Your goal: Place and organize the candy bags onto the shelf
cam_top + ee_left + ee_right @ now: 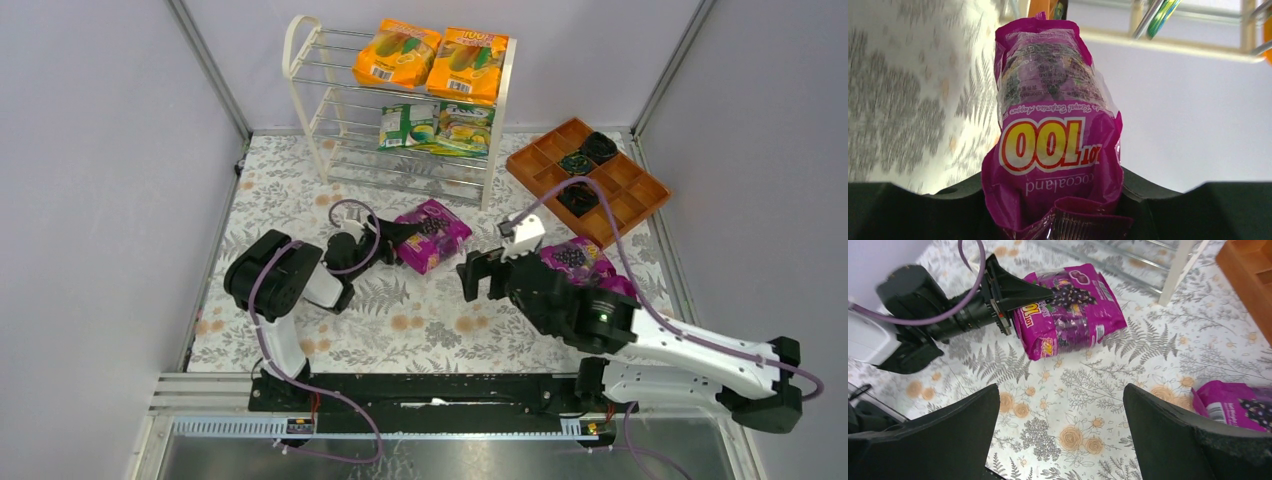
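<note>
The cream-white shelf (305,95) stands at the back. Two orange candy bags (397,53) lie on its top tier and two green-yellow ones (410,126) on the middle tier. My left gripper (395,238) is shut on one end of a purple candy bag (434,232) lying on the floral cloth; in the left wrist view the purple bag (1055,140) fills the space between the jaws. My right gripper (478,275) hovers open over bare cloth with nothing between its fingers (948,435). A second purple bag (578,260) lies beside the right arm.
An orange compartmented tray (640,200) with small black round objects (598,146) sits at the back right. Grey walls enclose the table on three sides. The shelf's bottom tier (410,172) holds no bags.
</note>
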